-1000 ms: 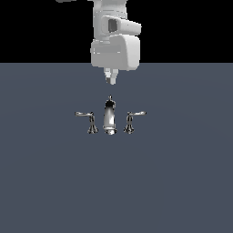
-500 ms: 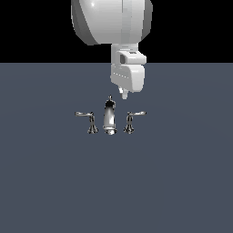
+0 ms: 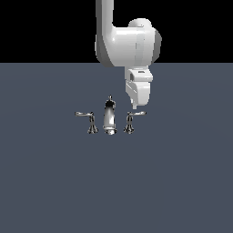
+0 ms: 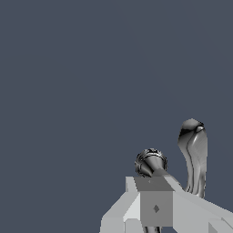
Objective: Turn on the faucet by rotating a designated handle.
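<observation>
The chrome faucet [image 3: 109, 119] stands on the grey floor, with a tall central spout [image 3: 109, 117] and a dark knob on top. The handle [image 3: 135, 115] is the lever on the exterior view's right, its slim arm sweeping rightward from a flared post. My gripper [image 3: 134, 106] hangs just above that arm, close to it, fingers together and holding nothing. In the wrist view the lever arm shows to the right of the fingertips. The handle's round post [image 4: 150, 162] shows just past the fingertips, and the lever arm shows beside it.
The mirror twin lever [image 3: 87, 119] stands on the exterior view's left of the spout, its arm sweeping leftward. The white arm body [image 3: 129, 43] rises above the gripper. The flat grey floor [image 3: 54, 182] extends all around.
The arm has swung toward the exterior view's right and come down. The gripper has gone from above the spout to just over the right handle's arm.
</observation>
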Controlling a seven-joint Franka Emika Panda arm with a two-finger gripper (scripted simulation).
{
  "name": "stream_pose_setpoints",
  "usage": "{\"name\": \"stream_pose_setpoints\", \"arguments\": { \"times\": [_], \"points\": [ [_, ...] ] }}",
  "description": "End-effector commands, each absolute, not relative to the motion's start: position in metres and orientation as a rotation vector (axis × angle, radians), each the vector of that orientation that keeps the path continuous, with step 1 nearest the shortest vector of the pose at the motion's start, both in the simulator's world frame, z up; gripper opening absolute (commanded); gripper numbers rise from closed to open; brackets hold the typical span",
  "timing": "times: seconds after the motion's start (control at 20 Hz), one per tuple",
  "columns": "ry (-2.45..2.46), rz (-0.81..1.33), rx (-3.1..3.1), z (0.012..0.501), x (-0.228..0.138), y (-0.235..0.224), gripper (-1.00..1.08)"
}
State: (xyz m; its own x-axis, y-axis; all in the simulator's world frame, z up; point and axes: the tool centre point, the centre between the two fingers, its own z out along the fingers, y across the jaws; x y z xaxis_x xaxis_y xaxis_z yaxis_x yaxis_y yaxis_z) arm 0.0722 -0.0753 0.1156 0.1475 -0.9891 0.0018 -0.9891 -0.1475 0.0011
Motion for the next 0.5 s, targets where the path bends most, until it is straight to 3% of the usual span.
{"name": "stream_pose_setpoints", "arguments": {
  "times": [0.0,0.45],
  "points": [
    [-2.097,0.002,2.337,0.107,0.078,-0.085,-1.00],
    [-2.162,0.000,2.279,0.094,0.085,-0.098,-1.00]
  ]
}}
